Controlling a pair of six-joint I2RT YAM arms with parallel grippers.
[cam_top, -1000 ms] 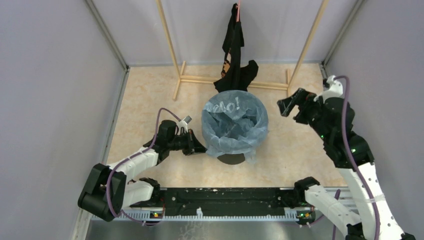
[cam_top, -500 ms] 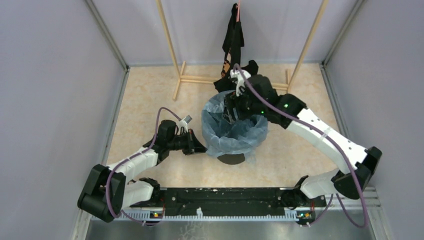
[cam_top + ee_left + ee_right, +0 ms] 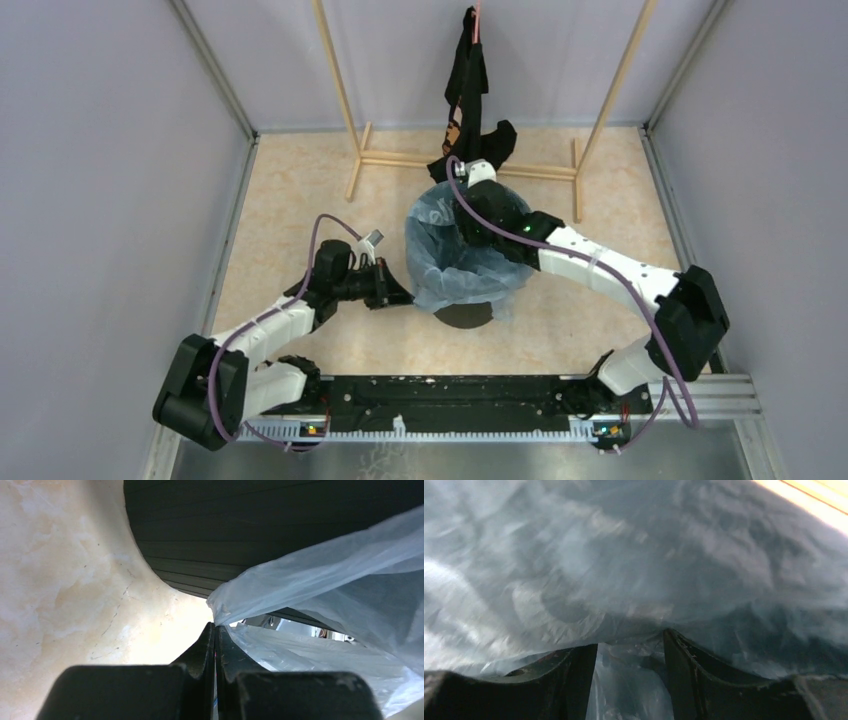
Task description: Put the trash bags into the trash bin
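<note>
Nearest the arm bases, low on the near-left side of the bin, the left pincer (image 3: 215,630) is closed tight. Its tips are pressed together on the hem of the trash bag (image 3: 320,580), where the film hangs outside the ribbed black wall of the trash bin (image 3: 260,525), close to the pale desk (image 3: 60,580). The bin stands upright in the middle of the desk. The light-blue bag sits in its mouth, its edge turned over the rim and falling as a loose skirt on the near side.

Further in, the right arm reaches across the bin's mouth and points the right pincer (image 3: 630,645) down into the bag. Its jaws stand partly apart, and crumpled film lies across and between them. They do not look clamped on it.

I judge the bag to be very light, limp and slippery. It has no stiffness of its own and is likely to hold air and billow. A single layer would probably slip out of a grip or stretch, so a gathered fold is the better hold. The hem is the place to grip for seating it on the rolled rim, and the slack middle for pressing it down. Pulling hard between two holds, or dragging the film over the rim, could tear it. A sideways tug could also shift the matt bin.

Beyond the bin, a black garment (image 3: 470,90) hangs from a wooden frame (image 3: 340,90), its lower end close behind the rim.
</note>
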